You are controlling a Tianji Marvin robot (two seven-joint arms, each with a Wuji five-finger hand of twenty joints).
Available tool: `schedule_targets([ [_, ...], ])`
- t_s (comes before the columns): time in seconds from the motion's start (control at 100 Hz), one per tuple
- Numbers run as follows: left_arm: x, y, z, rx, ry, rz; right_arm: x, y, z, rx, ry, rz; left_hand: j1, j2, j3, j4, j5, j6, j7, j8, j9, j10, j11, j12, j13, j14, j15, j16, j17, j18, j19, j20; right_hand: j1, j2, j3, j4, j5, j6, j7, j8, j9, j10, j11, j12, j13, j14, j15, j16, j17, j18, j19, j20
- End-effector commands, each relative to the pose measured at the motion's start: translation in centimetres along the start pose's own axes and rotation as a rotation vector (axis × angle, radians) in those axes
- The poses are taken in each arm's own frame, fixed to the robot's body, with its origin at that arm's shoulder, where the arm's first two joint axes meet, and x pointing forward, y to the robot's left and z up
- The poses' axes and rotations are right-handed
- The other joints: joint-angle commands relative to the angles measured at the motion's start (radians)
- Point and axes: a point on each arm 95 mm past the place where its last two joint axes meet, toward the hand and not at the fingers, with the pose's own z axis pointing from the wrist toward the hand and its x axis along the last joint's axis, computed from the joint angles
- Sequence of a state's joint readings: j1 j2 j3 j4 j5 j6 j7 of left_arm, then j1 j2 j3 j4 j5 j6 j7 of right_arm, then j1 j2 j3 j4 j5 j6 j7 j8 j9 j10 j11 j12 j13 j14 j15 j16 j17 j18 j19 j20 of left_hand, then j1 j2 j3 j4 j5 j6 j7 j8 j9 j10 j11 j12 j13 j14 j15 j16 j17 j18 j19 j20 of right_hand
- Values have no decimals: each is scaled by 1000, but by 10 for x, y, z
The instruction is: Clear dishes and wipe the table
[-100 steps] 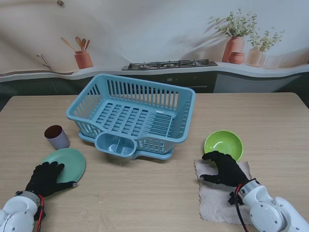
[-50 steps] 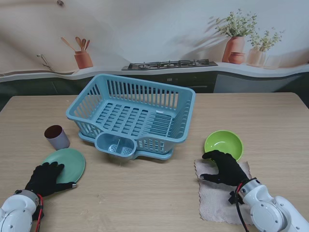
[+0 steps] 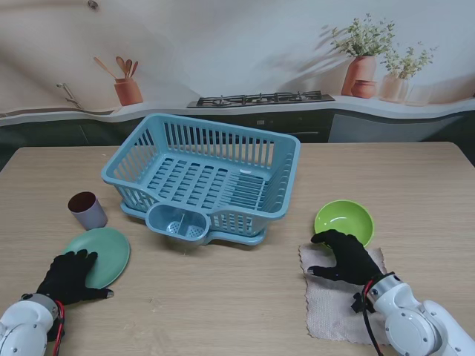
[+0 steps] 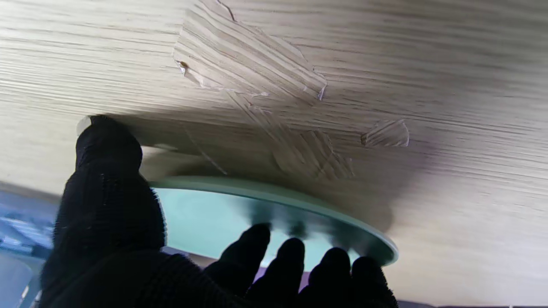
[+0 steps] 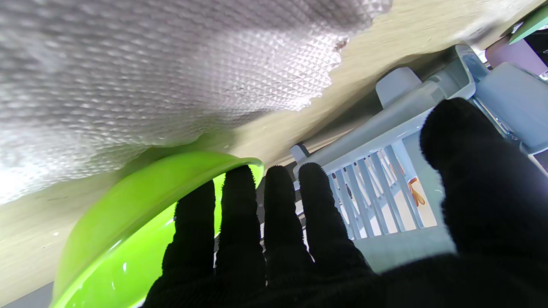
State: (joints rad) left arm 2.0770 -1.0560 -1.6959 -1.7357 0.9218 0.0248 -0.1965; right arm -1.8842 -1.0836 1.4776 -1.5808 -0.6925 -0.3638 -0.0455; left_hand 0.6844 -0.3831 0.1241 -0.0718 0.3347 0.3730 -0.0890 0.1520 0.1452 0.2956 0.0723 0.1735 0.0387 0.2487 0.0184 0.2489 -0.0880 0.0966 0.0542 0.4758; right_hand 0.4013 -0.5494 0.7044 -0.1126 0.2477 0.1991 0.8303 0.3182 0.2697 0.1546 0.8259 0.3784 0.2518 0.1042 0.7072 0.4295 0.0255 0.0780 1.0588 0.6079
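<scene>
desk (image 3: pixel 223 297): light wood, fine grain lines
rack (image 3: pixel 204 178): light blue, slotted walls
plate (image 3: pixel 104 256): pale green, plain
bowl (image 3: pixel 344 219): bright lime green, glossy
cup (image 3: pixel 87 210): grey-lilac outside, dark brown inside
cloth (image 3: pixel 334 311): beige-grey, small diamond pattern
left hand (image 3: pixel 68 276): black glove
right hand (image 3: pixel 343 257): black glove

Pale wood worktop (image 3: pixel 223 297) near. Far behind, a painted wall picture (image 3: pixel 223 44): grey counter, black stove (image 3: pixel 260 98), orange pot of spoons (image 3: pixel 128 90) left, potted plants (image 3: pixel 364 55) right. Soft, even light.
</scene>
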Motion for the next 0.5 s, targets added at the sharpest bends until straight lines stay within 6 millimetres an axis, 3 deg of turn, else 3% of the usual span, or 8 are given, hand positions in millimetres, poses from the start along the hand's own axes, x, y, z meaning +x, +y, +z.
schedule_targets([
  [0.0, -6, 20, -2, -73, -28, -19, 1, -2, -1, 13, 6, -2, -31, -83, 316, -16, 57, 36, 103, 40, -25, -1, -18, 27, -29, 14, -15, -22, 17, 40, 47, 0, -24, -13, 16, 34, 19, -7, 4, 0, 0, -1, 8, 7, -18, -15, 21, 8, -13, -19, -1, 6],
  [0.14, -6, 21, -2, -74, -35, -15, 1, -2, -1, 14, 5, -2, 38, -72, 392, 12, 82, 38, 113, 46, -3, 9, 16, 49, -28, 26, 11, 22, 14, 52, 83, 43, -26, -10, 20, 34, 19, -7, 5, 0, 0, -1, 8, 7, -18, -15, 18, 6, -14, -19, -1, 6],
  [0.25, -5, 21, -3, -66, -39, -15, 1, -2, -1, 14, 4, -1, 165, -5, 377, 46, 131, 38, 125, 55, 32, 24, 111, 22, -32, 43, 41, 147, 60, 81, 99, 84, -28, -9, 23, 34, 19, -7, 5, 1, 0, -1, 8, 7, -18, -15, 17, 6, -14, -20, -2, 6],
  [0.33, -4, 20, -4, -62, -42, -14, 1, -2, -1, 14, 4, -1, 243, 47, 393, 67, 175, 39, 138, 62, 45, 37, 193, 58, -12, 69, 107, 218, 106, 110, 116, 97, -29, -8, 26, 33, 18, -7, 5, 1, 0, -1, 8, 7, -18, -15, 17, 6, -14, -20, -2, 7],
  [0.49, -1, 15, -8, -46, -22, -6, 1, -2, -1, 14, 6, -1, 414, 146, 368, 92, 256, 40, 160, 77, 55, 63, 349, 145, 29, 108, 258, 226, 179, 153, 162, 109, -33, -7, 28, 32, 19, -8, 5, 1, 0, -2, 8, 7, -18, -15, 16, 5, -14, -20, -2, 7],
])
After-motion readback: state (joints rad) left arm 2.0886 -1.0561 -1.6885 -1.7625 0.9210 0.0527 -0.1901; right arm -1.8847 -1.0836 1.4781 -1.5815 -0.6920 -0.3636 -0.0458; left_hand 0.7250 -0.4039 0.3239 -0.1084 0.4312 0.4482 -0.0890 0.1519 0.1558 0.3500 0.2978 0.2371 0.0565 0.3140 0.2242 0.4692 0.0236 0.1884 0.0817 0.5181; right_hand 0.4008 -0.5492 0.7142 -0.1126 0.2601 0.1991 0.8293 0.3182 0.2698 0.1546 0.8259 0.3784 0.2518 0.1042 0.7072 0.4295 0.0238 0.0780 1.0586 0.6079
